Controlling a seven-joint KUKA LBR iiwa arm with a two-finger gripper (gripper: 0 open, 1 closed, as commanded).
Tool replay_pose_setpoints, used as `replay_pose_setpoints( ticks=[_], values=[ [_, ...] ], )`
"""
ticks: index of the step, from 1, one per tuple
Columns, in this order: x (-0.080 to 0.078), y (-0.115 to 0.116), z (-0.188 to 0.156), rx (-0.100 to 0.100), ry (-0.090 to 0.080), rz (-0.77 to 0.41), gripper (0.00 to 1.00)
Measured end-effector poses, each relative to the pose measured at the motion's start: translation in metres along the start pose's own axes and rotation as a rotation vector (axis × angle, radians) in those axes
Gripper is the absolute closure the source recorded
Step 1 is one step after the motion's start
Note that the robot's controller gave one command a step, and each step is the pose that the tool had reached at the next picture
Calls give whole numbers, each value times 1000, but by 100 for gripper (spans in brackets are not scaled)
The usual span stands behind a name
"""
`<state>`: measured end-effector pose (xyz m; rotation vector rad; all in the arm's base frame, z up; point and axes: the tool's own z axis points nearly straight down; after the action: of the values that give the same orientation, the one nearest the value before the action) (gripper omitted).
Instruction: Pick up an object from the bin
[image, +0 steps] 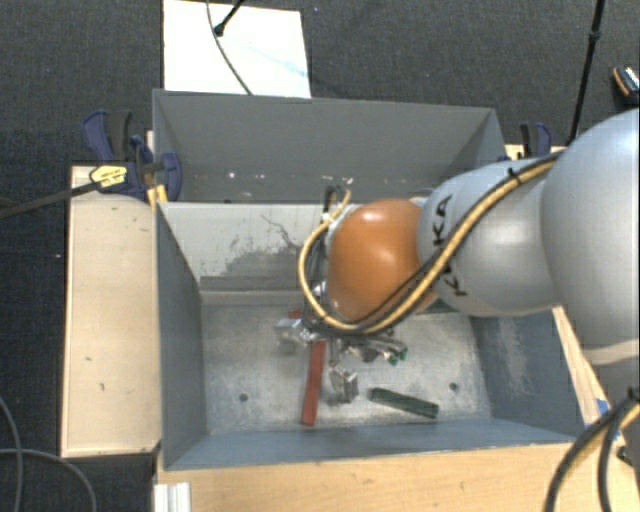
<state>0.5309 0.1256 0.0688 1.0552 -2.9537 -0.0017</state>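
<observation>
The grey metal bin (182, 340) has bare floor along its left wall. Mid-floor lies a red-brown stick (312, 388), its long axis running back to front and its lower end close to the front wall. The gripper (343, 384) is just right of it; I cannot tell whether it is open or closed. A dark green stick (405, 402) lies further right, along the front wall.
</observation>
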Motion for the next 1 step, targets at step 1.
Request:
replay_pose_setpoints(
  ticks=[1],
  values=[
    [0, 0, 0, 0, 1, 16, 0]
  ],
)
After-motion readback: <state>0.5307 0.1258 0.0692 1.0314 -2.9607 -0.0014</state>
